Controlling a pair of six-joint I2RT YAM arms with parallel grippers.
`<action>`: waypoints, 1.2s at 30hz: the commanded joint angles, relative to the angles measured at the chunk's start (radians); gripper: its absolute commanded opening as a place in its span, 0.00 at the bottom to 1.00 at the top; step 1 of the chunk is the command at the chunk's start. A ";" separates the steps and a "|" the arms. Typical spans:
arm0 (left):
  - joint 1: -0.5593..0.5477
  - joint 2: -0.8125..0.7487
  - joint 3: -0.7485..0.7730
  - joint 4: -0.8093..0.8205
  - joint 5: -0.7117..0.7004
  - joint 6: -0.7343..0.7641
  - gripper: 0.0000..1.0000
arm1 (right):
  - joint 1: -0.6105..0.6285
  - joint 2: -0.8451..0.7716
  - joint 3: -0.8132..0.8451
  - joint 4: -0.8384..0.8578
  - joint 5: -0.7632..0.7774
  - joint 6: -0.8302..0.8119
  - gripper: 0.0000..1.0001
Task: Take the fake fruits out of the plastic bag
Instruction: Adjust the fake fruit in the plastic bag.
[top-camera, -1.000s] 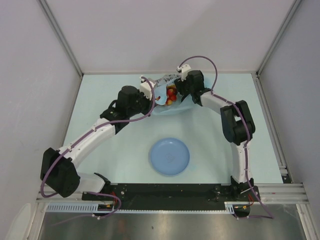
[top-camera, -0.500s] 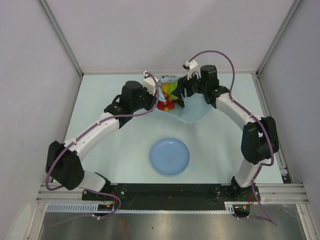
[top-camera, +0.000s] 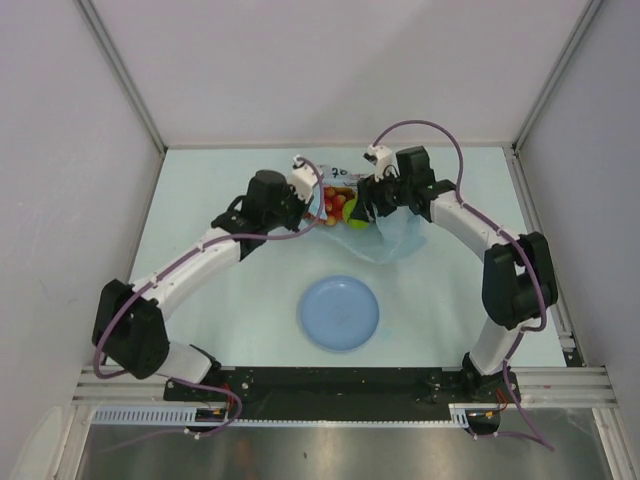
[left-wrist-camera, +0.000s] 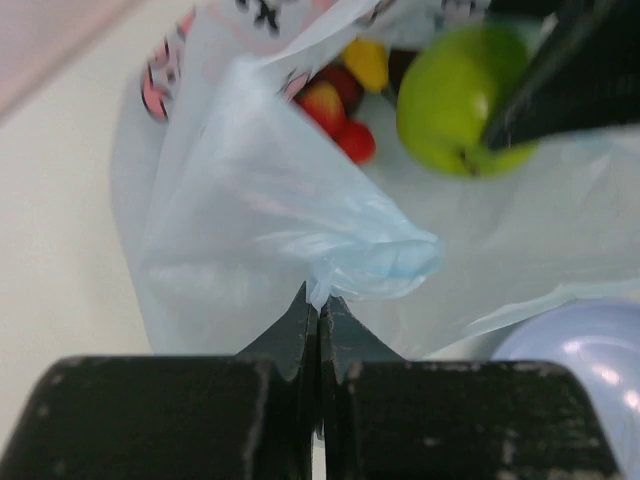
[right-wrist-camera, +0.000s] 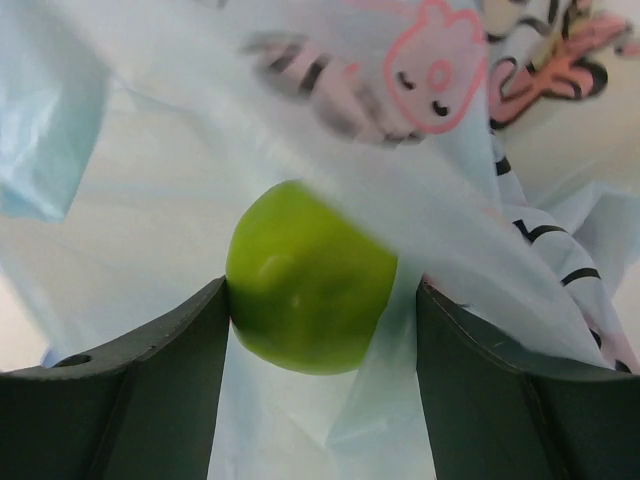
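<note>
Your left gripper (left-wrist-camera: 318, 300) pinches a fold of the bag (left-wrist-camera: 260, 200) while your right gripper (right-wrist-camera: 320, 305) clasps the green apple (right-wrist-camera: 305, 275), but bag film caught under one jaw could make the apple slip.

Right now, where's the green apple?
The green apple sits between the fingers of the right gripper in the right wrist view, against the plastic bag; in the top view, far middle of the table, beyond the blue plate.

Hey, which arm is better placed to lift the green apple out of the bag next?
Right. Its jaws grip the green apple at the plastic bag mouth, while the left arm's jaws are shut on a bag fold, holding it.
</note>
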 joint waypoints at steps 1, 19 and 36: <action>-0.013 -0.120 -0.190 0.086 -0.002 -0.080 0.01 | -0.049 0.032 -0.041 -0.084 0.087 0.018 0.40; -0.028 0.102 0.015 0.023 -0.004 -0.100 0.00 | -0.004 -0.153 0.070 -0.349 0.053 -0.299 0.87; -0.027 0.122 0.055 -0.043 0.050 -0.173 0.00 | 0.152 0.011 -0.009 -0.111 0.225 -0.539 0.77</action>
